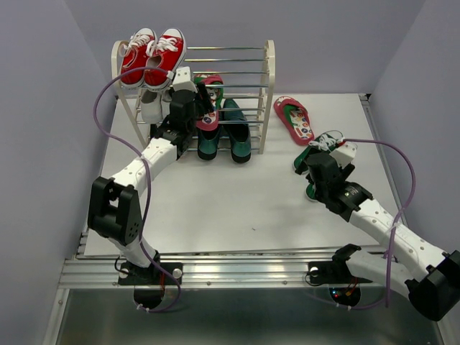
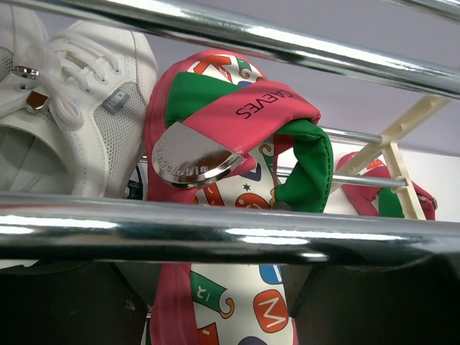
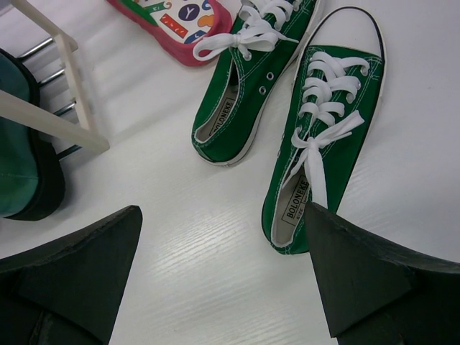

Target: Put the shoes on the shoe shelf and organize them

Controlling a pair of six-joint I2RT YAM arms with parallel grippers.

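Shoes are partly racked. One pink flip-flop (image 2: 241, 287) lies on the chrome rods of the shoe shelf (image 1: 267, 86), toe pointing into the rack, just beside a white sneaker (image 2: 79, 108). Its pink-and-green strap (image 2: 244, 108) carries dark lettering that looks like "CAEVES". The strap also has a silver plate (image 2: 194, 159) with engraving too fine to read. The insole is printed with colored letters, an "M" among them.

The left gripper (image 1: 203, 100) reaches in at this flip-flop. In the left wrist view its dark fingers (image 2: 65, 302) sit wide apart below a rod, with the sole running between them. Whether they press on it or hang loose cannot be told.

The matching flip-flop (image 1: 293, 120) lies on the table (image 1: 215, 201), to the right of the rack; a "Y" shows on its insole in the right wrist view. The dark green loafers (image 1: 238, 136) sit side by side low in the rack. Red sneakers (image 1: 152, 54) occupy the top tier at its left end.

The green canvas sneakers (image 3: 368, 75) lie on the table near the second flip-flop, white laces up. Each has a heel label reading roughly "BOLONEKE". The right gripper (image 3: 223, 210) hovers over bare tabletop just short of their heels, released and grasping nothing.
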